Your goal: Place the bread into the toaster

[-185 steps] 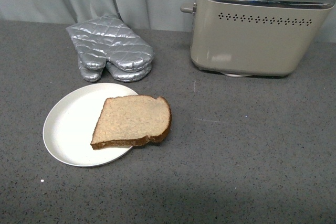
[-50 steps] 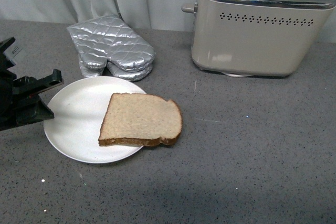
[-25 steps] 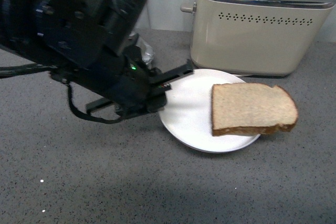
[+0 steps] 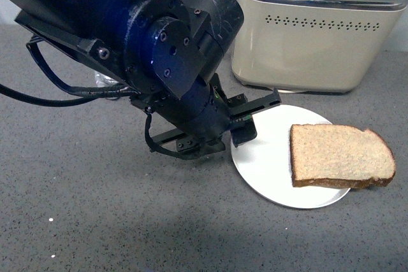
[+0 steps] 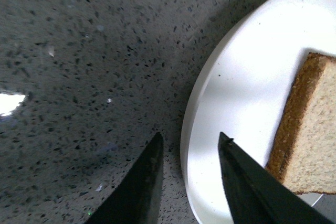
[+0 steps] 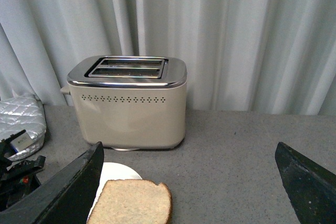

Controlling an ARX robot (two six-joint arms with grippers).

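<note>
The bread (image 4: pixel 340 157) lies flat on the right side of a white plate (image 4: pixel 264 164), its crust end overhanging the rim, just in front of the toaster (image 4: pixel 317 27). My left gripper (image 4: pixel 245 122) is partly open at the plate's left rim; in the left wrist view the fingers (image 5: pixel 241 177) straddle the rim of the plate (image 5: pixel 231 103), with the bread (image 5: pixel 310 140) beyond. My right gripper (image 6: pixel 189 182) is open, above and in front of the bread (image 6: pixel 131 203), facing the toaster (image 6: pixel 128 100) with its two empty slots. The right arm is out of the front view.
My large left arm (image 4: pixel 127 36) fills the front view's upper left and hides most of the silver oven mitt, which shows at the edge of the right wrist view (image 6: pixel 18 116). Grey speckled countertop (image 4: pixel 95 221) all round. A grey curtain (image 6: pixel 236 35) hangs behind the toaster.
The left arm came in from the left, took the plate's rim and slid plate and bread rightward, now in front of the toaster. In the last half second it moved further right.
</note>
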